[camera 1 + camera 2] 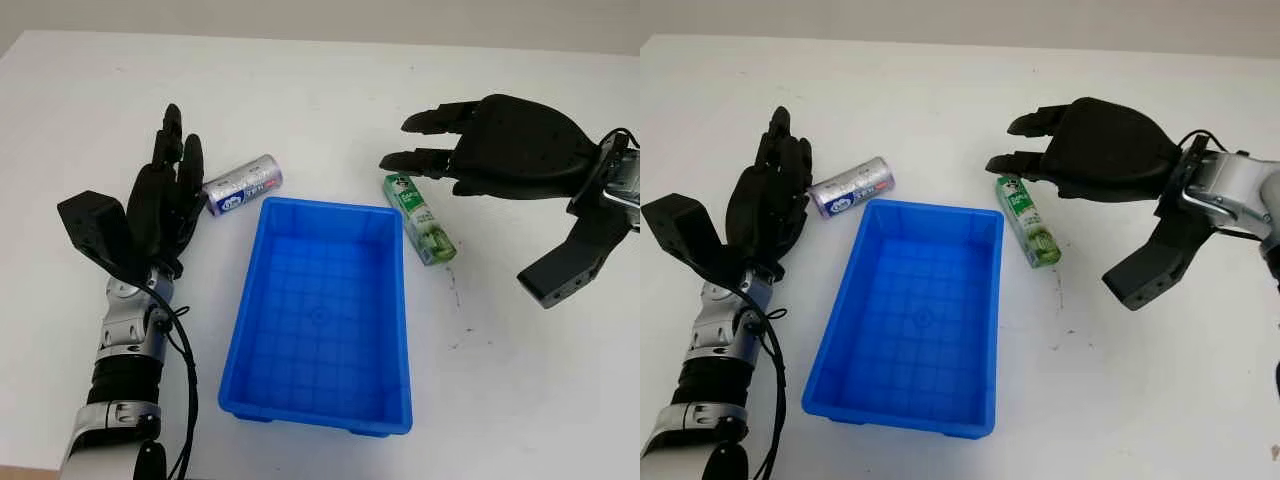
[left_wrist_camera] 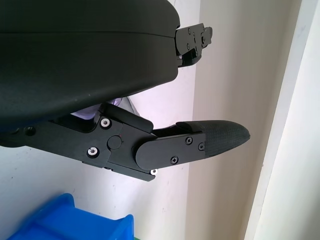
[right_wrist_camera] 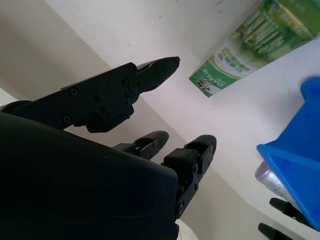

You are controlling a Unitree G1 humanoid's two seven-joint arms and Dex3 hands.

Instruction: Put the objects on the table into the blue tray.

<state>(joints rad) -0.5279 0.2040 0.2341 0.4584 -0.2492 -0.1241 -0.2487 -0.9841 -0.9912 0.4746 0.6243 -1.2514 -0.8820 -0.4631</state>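
Note:
The blue tray [image 1: 320, 310] sits mid-table with nothing in it. A silver can [image 1: 243, 185] with a blue label lies on its side by the tray's far left corner. Beside that can, on its left, my left hand [image 1: 172, 170] is open, fingers pointing away from me. A green toothpaste box [image 1: 419, 218] lies along the tray's right side, its end also visible as the green box [image 3: 250, 50] in the right wrist view. My right hand [image 1: 425, 140] is open and hovers just above and right of the box's far end, holding nothing.
A white table [image 1: 520, 380] carries everything, with bare room to the right and front of the tray. The far table edge meets a pale wall [image 1: 320, 20]. A small dark speck marks the table right of the tray.

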